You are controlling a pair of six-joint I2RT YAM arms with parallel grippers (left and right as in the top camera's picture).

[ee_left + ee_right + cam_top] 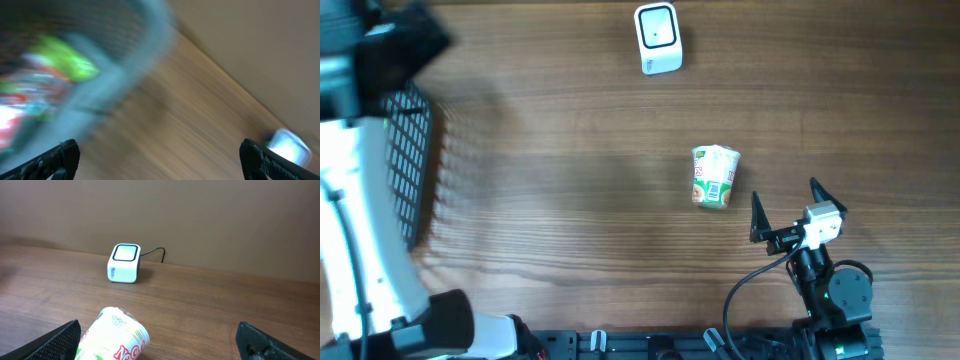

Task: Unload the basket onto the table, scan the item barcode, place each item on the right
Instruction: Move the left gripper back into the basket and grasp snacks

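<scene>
- At the counter's [570, 200] left edge, the left hand [159, 150] hangs open and empty over the black mesh basket [410, 160]. Its view is smeared, so a loose swing there could clip the rim.
- By the far edge stands the barcode scanner [657, 38]. The barcode's place on the item can be seen from above, but a wrong face might be presented and nothing would read.
- Right of the counter's middle, the cup noodle [714, 177] lies on its side, untouched. Being round, it could roll if one finger nudges it first, and a hard squeeze may dent its thin wall.
- Toward the near right corner, the right hand [784, 192] is spread wide, holding nothing, just beside the cup. A low approach could scrape the wood.
</scene>
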